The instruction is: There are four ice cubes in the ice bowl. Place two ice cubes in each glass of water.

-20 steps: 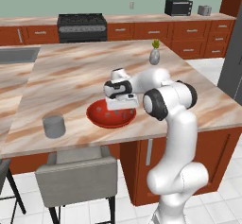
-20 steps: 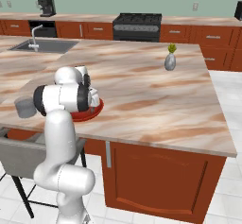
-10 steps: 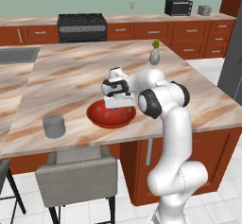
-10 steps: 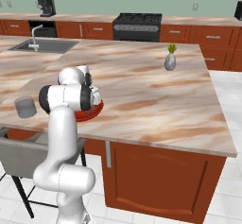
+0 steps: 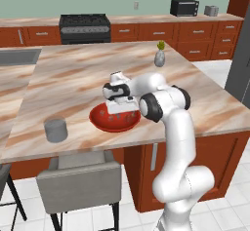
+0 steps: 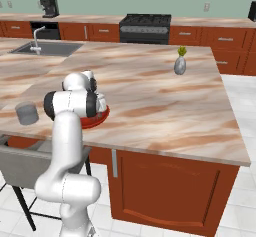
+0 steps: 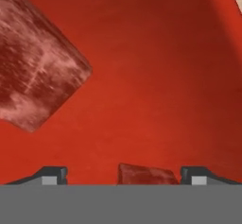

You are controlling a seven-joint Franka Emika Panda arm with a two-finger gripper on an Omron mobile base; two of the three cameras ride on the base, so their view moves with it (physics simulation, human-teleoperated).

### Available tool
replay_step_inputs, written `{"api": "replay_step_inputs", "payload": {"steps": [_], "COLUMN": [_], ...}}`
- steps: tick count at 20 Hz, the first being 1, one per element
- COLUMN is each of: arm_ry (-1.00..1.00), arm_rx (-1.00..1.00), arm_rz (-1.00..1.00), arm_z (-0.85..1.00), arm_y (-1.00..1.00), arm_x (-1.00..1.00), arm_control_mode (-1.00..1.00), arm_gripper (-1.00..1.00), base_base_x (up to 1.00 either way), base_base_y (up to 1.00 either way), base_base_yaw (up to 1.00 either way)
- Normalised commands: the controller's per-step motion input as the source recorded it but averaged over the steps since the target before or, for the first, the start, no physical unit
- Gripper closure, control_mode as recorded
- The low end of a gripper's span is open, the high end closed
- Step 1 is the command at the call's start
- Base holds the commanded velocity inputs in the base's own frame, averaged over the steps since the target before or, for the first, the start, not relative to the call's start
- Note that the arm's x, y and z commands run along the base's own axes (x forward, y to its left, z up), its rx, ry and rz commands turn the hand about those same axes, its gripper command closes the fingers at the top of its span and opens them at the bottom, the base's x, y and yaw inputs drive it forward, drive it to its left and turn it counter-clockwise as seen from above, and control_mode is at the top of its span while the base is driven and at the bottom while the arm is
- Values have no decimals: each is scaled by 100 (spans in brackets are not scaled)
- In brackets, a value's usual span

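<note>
Since the earlier frames, the gripper (image 5: 120, 112) has been lowered deeper into the ice bowl (image 5: 99, 121), near the island's near edge. In the hand view, the fingers (image 7: 53, 175) are spread apart, released, with one ice cube (image 7: 148, 175) seen between the tips; a second cube (image 7: 35, 72) lies on the red floor beyond. A glass of water (image 5: 55, 129) stands left of the bowl. No writing can be read anywhere.

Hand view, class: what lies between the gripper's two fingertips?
An ice cube lies between the fingertips of the gripper, on the red floor of the ice bowl, as the hand view shows.
</note>
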Motion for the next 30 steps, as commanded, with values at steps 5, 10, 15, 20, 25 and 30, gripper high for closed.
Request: {"api": "replay_step_inputs", "payload": {"steps": [5,10,15,20,25,30], "arm_ry": [10,7,-1,-26,-35,-35], "arm_rx": [-3,0,2,10,1,3], "arm_rz": [0,-1,0,-3,-9,-7], "arm_z": [-31,-21,2,85,100,27], "arm_y": [0,-44,-33,15,80,100], "arm_x": [-2,-61,-76,-44,-2,-9], "arm_control_mode": [-100,-100,-100,-100,-100,-100], "arm_gripper": [100,100,100,100,100,100], "base_base_x": [0,0,0,0,0,0], "base_base_y": [0,0,0,0,0,0], "base_base_yaw": [0,0,0,0,0,0]}}
